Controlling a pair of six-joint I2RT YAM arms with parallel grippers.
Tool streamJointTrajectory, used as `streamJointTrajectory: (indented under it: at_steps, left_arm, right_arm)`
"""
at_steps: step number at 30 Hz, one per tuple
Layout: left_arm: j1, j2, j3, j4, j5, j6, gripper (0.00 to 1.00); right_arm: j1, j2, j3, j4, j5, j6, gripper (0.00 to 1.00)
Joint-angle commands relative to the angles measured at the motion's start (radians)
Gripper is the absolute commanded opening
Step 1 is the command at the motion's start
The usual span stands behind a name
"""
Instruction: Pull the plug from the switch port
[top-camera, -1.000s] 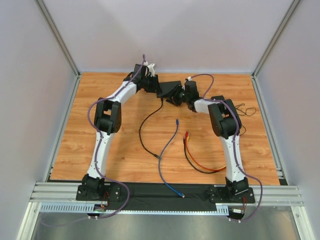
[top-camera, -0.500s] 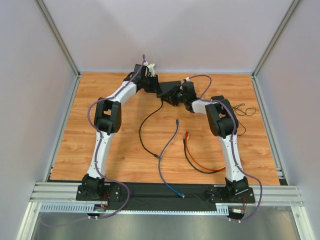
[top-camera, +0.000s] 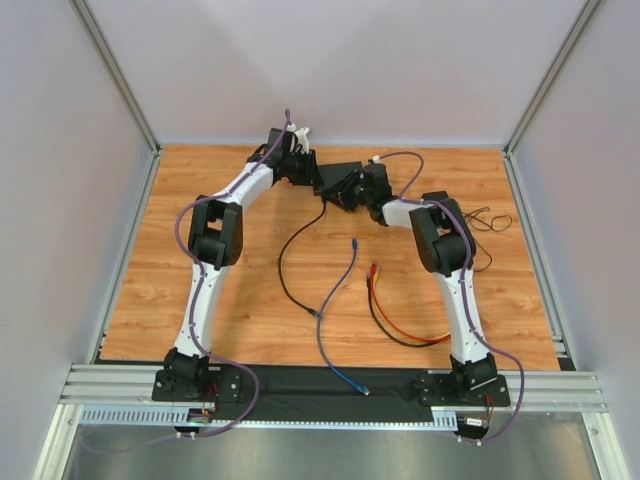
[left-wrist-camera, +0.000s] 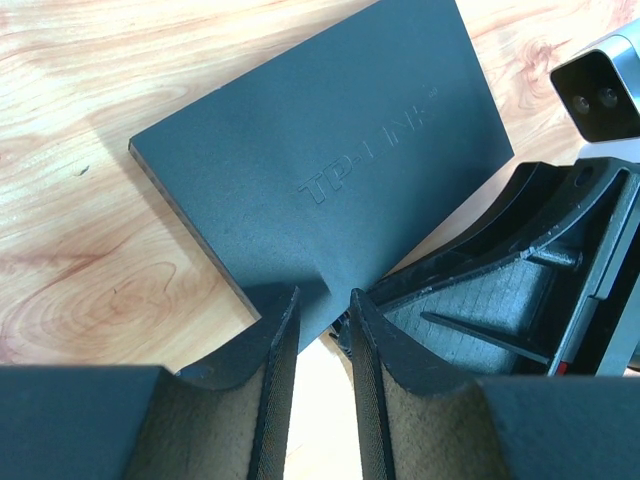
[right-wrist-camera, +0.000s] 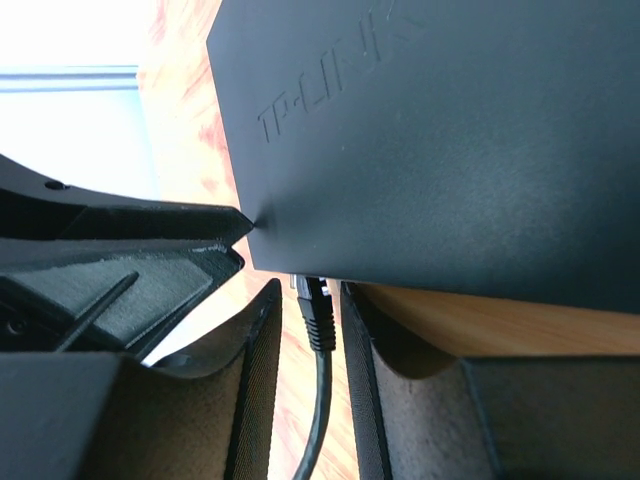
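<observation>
Plug (right-wrist-camera: 313, 305) and switch (left-wrist-camera: 330, 170) sit together at the far middle of the counter (top-camera: 230, 290), between our two arms. The plug is seated in one side of the switch, and its black cable (right-wrist-camera: 318, 420) trails back toward the near edge. Our right hand (right-wrist-camera: 309, 293) is at that side with its fingers parted, one on each side of the plug, and a sliver of light shows between one finger and the plug, so it is not clamped. Our left hand (left-wrist-camera: 323, 296) meets the switch at its left end, close beside the plug. Its fingers are drawn close, with a narrow slot between them, and a corner of the switch is tucked at their tips. We cannot tell whether they pinch it. The switch lies with its lettered face up. Nearer to us on the counter, a blue cable (top-camera: 338, 300) and an orange cable (top-camera: 385, 320) lie loose, well apart from both hands. A thin black wire (top-camera: 492, 218) is bunched at the right.
</observation>
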Motion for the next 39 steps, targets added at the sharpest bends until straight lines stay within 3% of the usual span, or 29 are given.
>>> streamJointTrajectory:
  at_steps: [1, 8, 19, 33, 36, 39]
  left_arm:
    - [-0.001, 0.000, -0.007, -0.023, 0.006, -0.009, 0.34]
    - [-0.001, -0.001, -0.018, -0.020, 0.010, -0.011, 0.33]
    - [-0.001, 0.002, -0.018, -0.020, 0.016, -0.014, 0.33]
    - [-0.001, 0.074, 0.077, -0.085, 0.035, -0.062, 0.30]
    - [-0.001, 0.091, 0.096, -0.097, 0.041, -0.068, 0.30]
    - [-0.003, 0.091, 0.097, -0.095, 0.038, -0.071, 0.30]
  right_arm:
    - [0.008, 0.035, 0.034, -0.047, 0.071, 0.021, 0.32]
    - [0.011, 0.055, 0.059, -0.104, 0.099, 0.064, 0.29]
    - [0.011, 0.075, 0.096, -0.178, 0.082, 0.052, 0.00]
    - [0.012, 0.072, 0.122, -0.308, 0.021, -0.166, 0.00]
    - [0.000, 0.087, 0.108, -0.220, -0.127, -0.117, 0.00]
    - [0.003, 0.055, 0.119, -0.299, -0.114, -0.161, 0.00]
